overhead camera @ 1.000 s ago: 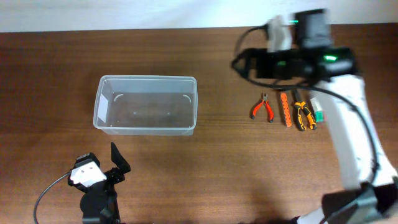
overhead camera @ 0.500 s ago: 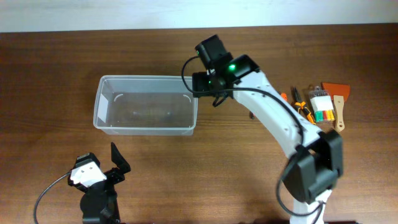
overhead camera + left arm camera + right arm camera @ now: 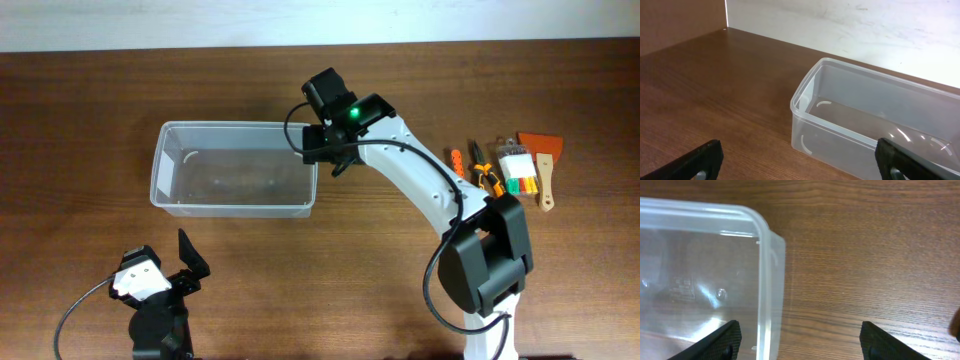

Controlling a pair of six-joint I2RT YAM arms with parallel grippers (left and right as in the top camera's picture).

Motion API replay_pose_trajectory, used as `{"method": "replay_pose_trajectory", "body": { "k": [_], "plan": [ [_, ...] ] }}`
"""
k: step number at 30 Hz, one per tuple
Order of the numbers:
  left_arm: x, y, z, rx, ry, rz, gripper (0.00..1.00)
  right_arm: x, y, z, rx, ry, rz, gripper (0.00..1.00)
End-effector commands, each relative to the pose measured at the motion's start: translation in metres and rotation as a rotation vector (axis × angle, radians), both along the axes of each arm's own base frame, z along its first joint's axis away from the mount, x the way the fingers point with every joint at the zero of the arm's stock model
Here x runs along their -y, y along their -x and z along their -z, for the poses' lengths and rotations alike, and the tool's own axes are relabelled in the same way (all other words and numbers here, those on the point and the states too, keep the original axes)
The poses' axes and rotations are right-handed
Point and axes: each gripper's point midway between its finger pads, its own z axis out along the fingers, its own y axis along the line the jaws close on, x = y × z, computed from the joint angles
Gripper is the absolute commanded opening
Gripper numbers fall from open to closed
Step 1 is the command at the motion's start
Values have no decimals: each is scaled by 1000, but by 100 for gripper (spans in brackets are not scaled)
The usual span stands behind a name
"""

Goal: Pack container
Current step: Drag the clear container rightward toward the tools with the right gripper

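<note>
The container (image 3: 236, 126) is a clear plastic tub on the left half of the wooden table and looks empty. My right gripper (image 3: 322, 153) hangs over the tub's right end. In the right wrist view it is (image 3: 802, 342) open and empty, with its fingers on either side of the tub's right wall (image 3: 771, 280). My left gripper (image 3: 192, 262) is open and empty near the front edge, below the tub's left corner. In the left wrist view its fingers (image 3: 800, 165) frame the tub's near corner (image 3: 805, 102) from a distance.
Hand tools lie at the right: an orange bar (image 3: 456, 160), orange-and-black pliers (image 3: 488, 179), a pack of coloured pieces (image 3: 515, 166) and an orange scraper with a wooden handle (image 3: 541, 165). The right arm crosses the table between tub and tools.
My right arm has swung left from above the tools to the tub's right end. The tub and the left arm have not moved.
</note>
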Motion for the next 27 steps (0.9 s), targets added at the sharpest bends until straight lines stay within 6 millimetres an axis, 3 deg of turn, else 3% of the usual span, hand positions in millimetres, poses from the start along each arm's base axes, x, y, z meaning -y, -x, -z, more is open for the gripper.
{"method": "replay_pose_trajectory", "body": {
  "k": [1, 3, 6, 10, 13, 19, 24, 27],
  "plan": [
    [0, 0, 0, 1, -10, -2, 99, -13, 4, 17, -30, 9, -18, 76],
    [0, 0, 0, 1, -10, -1, 99, -17, 5, 23, -35, 12, -25, 69],
    [0, 0, 0, 1, -10, -1, 99, -18, 5, 29, -41, 16, -27, 45],
    [0, 0, 0, 1, -10, -2, 99, -18, 5, 31, -46, 20, -28, 43],
    [0, 0, 0, 1, -10, -2, 99, -18, 6, 31, -48, 22, -28, 33],
    [0, 0, 0, 1, -10, -2, 99, -15, 10, 38, -64, 32, -27, 28],
    [0, 0, 0, 1, -10, -2, 99, -4, 16, 48, -84, 78, -16, 7],
    [0, 0, 0, 1, -10, -2, 99, 13, 17, 50, -91, 143, 6, 4]
  ]
}}
